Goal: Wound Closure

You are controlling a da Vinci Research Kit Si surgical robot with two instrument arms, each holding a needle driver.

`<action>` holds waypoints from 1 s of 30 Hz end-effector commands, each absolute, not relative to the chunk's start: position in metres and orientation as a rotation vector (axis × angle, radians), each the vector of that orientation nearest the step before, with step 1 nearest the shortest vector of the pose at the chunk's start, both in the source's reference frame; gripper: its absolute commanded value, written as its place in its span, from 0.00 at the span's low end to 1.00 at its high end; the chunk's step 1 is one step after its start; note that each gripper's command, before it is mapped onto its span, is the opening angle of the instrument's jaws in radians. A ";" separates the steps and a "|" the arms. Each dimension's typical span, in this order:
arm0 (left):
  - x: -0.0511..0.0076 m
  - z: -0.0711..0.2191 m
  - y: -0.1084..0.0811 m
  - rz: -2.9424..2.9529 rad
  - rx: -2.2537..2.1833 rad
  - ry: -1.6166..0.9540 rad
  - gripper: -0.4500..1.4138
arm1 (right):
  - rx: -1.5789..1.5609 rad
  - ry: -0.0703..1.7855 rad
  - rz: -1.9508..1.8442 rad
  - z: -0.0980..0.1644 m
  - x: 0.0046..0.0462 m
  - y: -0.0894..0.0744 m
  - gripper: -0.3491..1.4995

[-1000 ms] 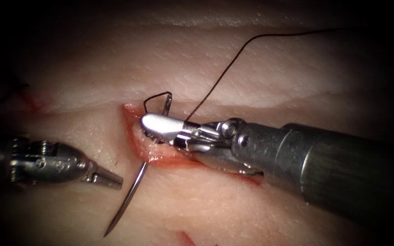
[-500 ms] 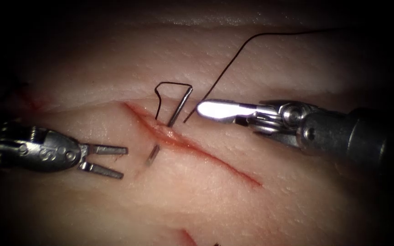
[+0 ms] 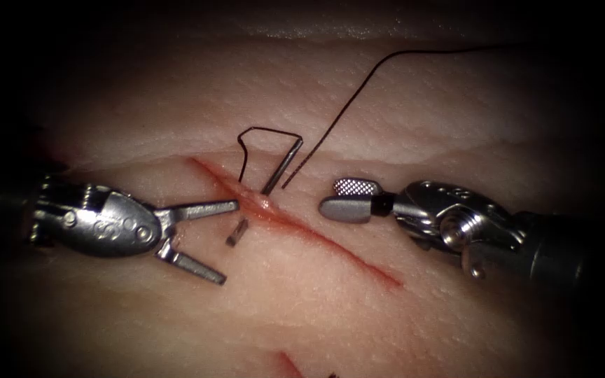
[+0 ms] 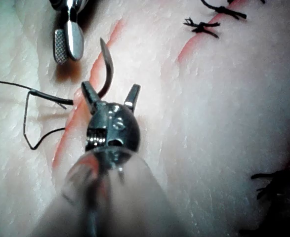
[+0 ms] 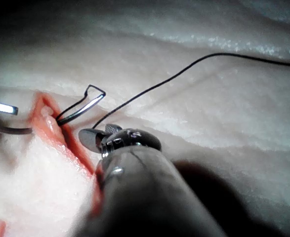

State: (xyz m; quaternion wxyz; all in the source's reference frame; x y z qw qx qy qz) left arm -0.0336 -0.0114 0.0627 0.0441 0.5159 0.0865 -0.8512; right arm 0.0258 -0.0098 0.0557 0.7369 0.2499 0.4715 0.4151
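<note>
Both tools hold nothing. Left gripper [image 3: 204, 241] stands apart beside the needle tip; right gripper [image 3: 348, 199] stands apart, right of the cut [image 3: 316, 238]. The curved needle [image 3: 281, 164] sits unheld through the tissue [image 3: 421, 112], bridging the cut. Risk: it may slip or rotate; the slack thread [image 3: 358, 91] may snag. Left tool housing reads "S".

You can make out one mark: an embossed "S" on the rounded metal wrist housing of the left tool [image 3: 204, 234] in the endoscope view. It is clear enough for you to read with certainty. No other text, number or label is legible.
</note>
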 end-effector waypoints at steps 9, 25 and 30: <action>-0.0345 0.063 -0.010 -2.540 1.634 0.309 0.00 | 0.464 1.104 0.836 0.056 0.0268 -0.011 0.55; -0.0290 0.062 -0.014 -2.470 1.822 1.261 0.00 | 0.381 1.180 0.711 0.053 0.0286 -0.012 0.71; -0.0273 0.061 -0.014 -2.484 1.814 1.296 0.00 | 0.367 1.211 0.605 0.051 0.0303 -0.013 0.73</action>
